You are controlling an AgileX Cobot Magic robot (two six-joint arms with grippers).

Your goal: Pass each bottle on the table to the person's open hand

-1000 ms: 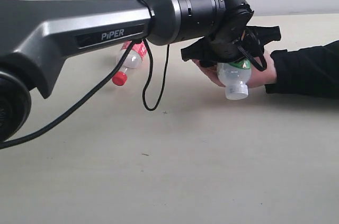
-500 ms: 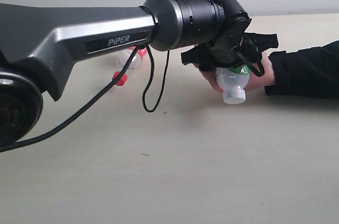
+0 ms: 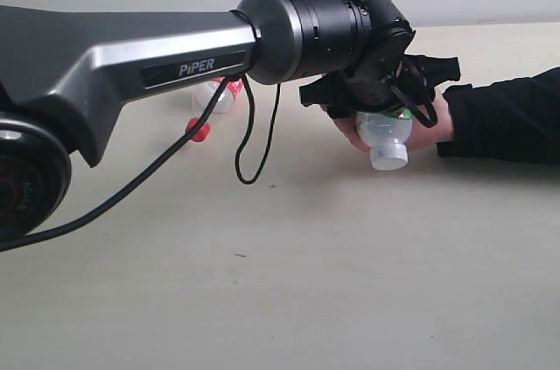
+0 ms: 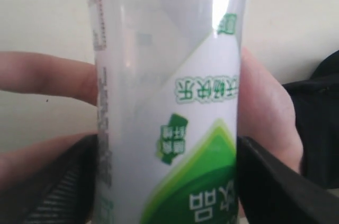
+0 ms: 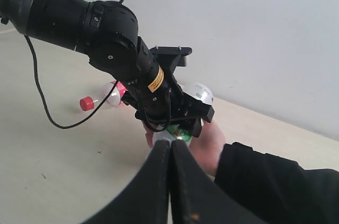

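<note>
The white-green bottle [image 3: 386, 136] hangs cap-down between the fingers of my left gripper [image 3: 385, 115], resting against the person's open hand [image 3: 435, 122], which is palm up with a black sleeve. In the left wrist view the bottle [image 4: 169, 102] fills the frame; both black pads [image 4: 53, 187] stand at its sides, and the hand [image 4: 267, 113] lies behind it. My left gripper [image 4: 167, 181] is part open around it. A clear bottle with red label and cap [image 3: 213, 101] lies on the table [image 3: 289, 282] behind the arm. My right gripper [image 5: 170, 147] is shut and empty, above the sleeve.
The big grey left arm [image 3: 131, 55] spans the left half of the exterior view, and its black cable [image 3: 249, 151] loops down over the table. In the right wrist view the base of the white-green bottle [image 5: 202, 92] shows behind the left gripper.
Over the last second my left gripper and the white-green bottle have shifted slightly down, settling closer into the hand. The right gripper has not moved.
</note>
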